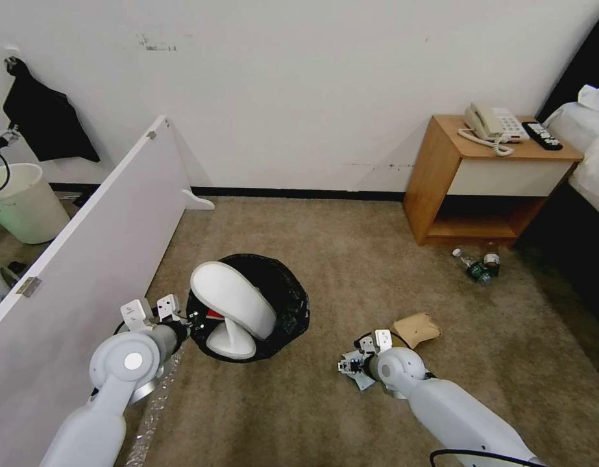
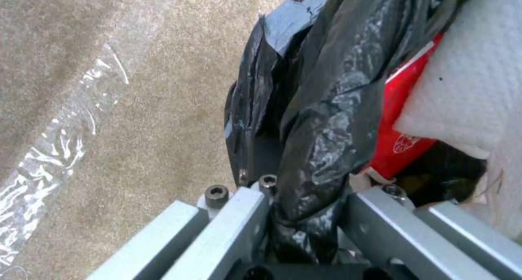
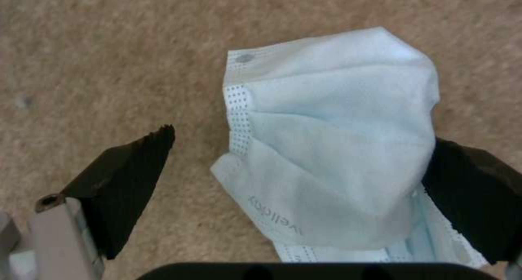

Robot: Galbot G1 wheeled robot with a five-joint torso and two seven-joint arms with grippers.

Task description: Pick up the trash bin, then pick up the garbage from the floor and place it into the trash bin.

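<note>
The left gripper [image 2: 304, 206] clamps the black-bagged rim of the trash bin [image 1: 283, 305], which holds two white slippers [image 1: 231, 301] and a red packet [image 2: 399, 121]. Over the carpet, the right gripper [image 3: 299, 170] has its fingers [image 3: 130, 178] spread around a light-blue face mask [image 3: 332, 149], near a brown cardboard piece [image 1: 416, 329].

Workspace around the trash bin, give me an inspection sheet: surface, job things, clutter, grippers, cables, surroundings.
Surface: tan carpet floor, with a crinkled clear plastic strip beside the bin.
Job's things: trash bin with black bag, holding two white slippers and a red packet. On the floor: light-blue face mask, brown cardboard piece, plastic bottles by the nightstand.
Clutter: nothing seen beyond the litter.
Grippers: left gripper shut on the bin's bagged rim; right gripper open, fingers on either side of the mask.
Cables: black cable by the right arm.
Surroundings: nightstand with phone and remote; white panel; pale bucket.
</note>
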